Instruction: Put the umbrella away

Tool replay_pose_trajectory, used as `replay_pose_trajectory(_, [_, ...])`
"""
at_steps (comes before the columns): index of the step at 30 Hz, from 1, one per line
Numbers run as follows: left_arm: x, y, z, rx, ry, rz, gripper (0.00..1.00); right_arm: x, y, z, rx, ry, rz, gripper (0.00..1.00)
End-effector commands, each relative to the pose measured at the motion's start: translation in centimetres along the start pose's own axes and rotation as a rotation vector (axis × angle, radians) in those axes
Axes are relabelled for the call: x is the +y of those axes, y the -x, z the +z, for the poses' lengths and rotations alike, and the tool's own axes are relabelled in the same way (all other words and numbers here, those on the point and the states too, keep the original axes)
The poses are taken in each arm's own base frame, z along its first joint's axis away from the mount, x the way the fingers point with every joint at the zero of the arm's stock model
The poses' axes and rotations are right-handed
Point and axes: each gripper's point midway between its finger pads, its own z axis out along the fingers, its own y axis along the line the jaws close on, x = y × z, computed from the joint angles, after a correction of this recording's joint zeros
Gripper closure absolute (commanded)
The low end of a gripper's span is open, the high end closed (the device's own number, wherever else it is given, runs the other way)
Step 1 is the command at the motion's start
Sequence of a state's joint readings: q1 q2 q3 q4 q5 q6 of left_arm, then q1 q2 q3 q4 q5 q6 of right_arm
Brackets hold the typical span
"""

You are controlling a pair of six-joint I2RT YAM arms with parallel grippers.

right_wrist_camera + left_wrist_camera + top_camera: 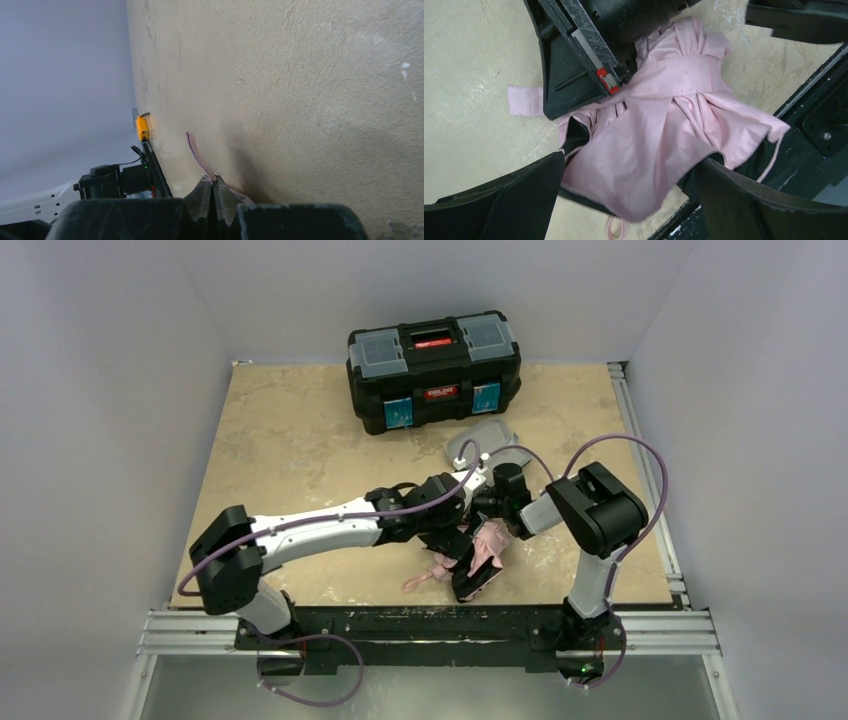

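The pale pink umbrella [487, 543] lies folded and crumpled on the table near the front edge, with its thin pink wrist strap [424, 577] trailing to the left. In the left wrist view the fabric [659, 135] fills the middle. My left gripper [634, 200] is open, its fingers [519, 200] wide apart on either side of the fabric. My right gripper [213, 182] is shut on a pink strap of the umbrella [194, 147], whose end sticks out past the fingertips. Its black finger [584, 65] shows against the fabric, with the strap tab [524, 100] beside it.
A black toolbox [434, 368] with a red handle stands closed at the back middle. A small grey oblong case [483, 440] lies in front of it, just behind the arms. The table's black front rail [430, 625] runs right below the umbrella.
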State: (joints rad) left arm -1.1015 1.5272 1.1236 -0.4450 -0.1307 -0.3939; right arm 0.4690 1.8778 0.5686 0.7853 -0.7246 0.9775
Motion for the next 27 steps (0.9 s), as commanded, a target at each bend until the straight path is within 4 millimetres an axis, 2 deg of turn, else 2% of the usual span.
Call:
replay_pose_trajectory(1, [-0.5,0.6,3.4,-0.008,-0.077,-0.041,0.0,-0.5,-0.4,-0.6,0.002,-0.028,-0.016,1.0])
replay_pose_trajectory(7, [0.5,-4.2,8.0,0.112,-0.057,-0.032,0.0,-0.1,-0.2,-0.6,0.003,-0.018,-0.018,1.0])
replay_pose_trajectory(14, [0.2,-9.4,9.5,0.202,-0.017,0.014,0.01,0.7,0.3,-0.6,0.002,-0.014,-0.023,1.0])
replay_pose_trajectory(16, [0.0,-10.3,9.5,0.211,0.005,0.053,0.19,1.1,0.7,-0.5,-0.001,-0.01,-0.029,1.0])
replay_pose_trajectory(19, [-0.1,-11.0,9.2,0.216,0.054,0.106,0.59,2.1,1.4,-0.5,-0.004,-0.005,-0.045,1.0])
replay_pose_trajectory(21, [-0.1,-11.0,8.8,0.206,0.092,0.143,0.88,2.8,1.9,-0.6,-0.007,-0.009,-0.061,1.0])
replay_pose_trajectory(22, [0.1,-10.7,8.6,0.195,0.119,0.162,1.0,3.2,2.2,-0.7,-0.009,-0.01,-0.07,1.0])
replay_pose_trajectory(25, [0.6,-9.5,7.7,0.168,0.19,0.232,1.0,4.5,2.8,-1.0,-0.014,-0.007,-0.09,1.0])
replay_pose_trajectory(27, [1.1,-8.0,6.9,0.137,0.26,0.292,1.0,5.5,3.3,-1.3,-0.021,-0.002,-0.105,1.0])
